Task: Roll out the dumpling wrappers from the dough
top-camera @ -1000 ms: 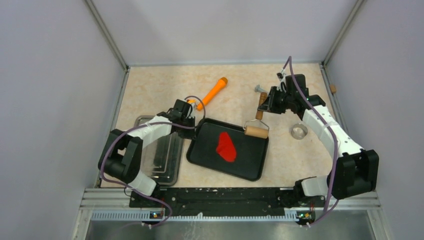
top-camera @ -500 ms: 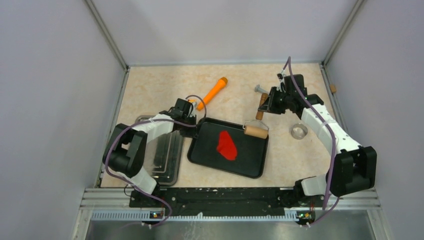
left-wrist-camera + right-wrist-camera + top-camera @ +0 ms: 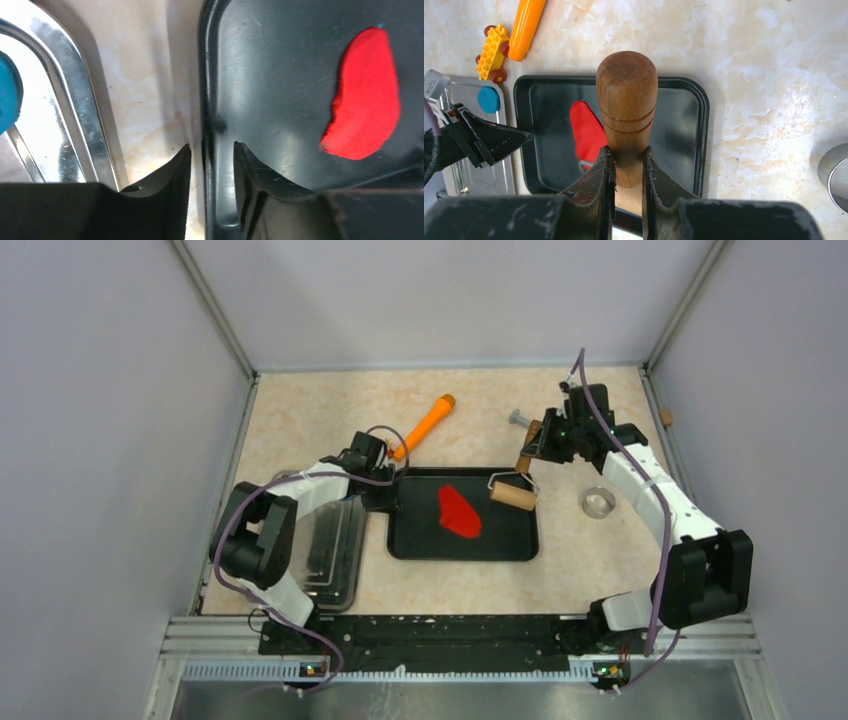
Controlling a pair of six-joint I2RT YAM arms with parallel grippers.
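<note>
The red dough [image 3: 458, 510] lies as a flat oval sheet on a black tray [image 3: 420, 542]. My left gripper [image 3: 388, 492] is opening around the tray's left rim; in the left wrist view its fingertips [image 3: 211, 147] straddle the rim [image 3: 206, 100], with the dough [image 3: 365, 100] to the right. My right gripper [image 3: 532, 444] is shut on the wooden handle [image 3: 626, 100] of a small roller. The roller's head [image 3: 513, 497] is over the tray's far right corner, just right of the dough. The right wrist view shows the dough [image 3: 586, 130] partly hidden behind the handle.
A steel tray [image 3: 330, 550] holding a blue disc [image 3: 489, 99] lies left of the black tray. An orange tool [image 3: 425, 425] and a yellow toy car [image 3: 492, 52] lie behind. A metal ring cutter [image 3: 598, 502] sits right of the black tray. Walls enclose the table.
The black tray has turned from skewed to square with the table's front edge, moved by my left gripper. My right gripper and the roller shifted slightly.
</note>
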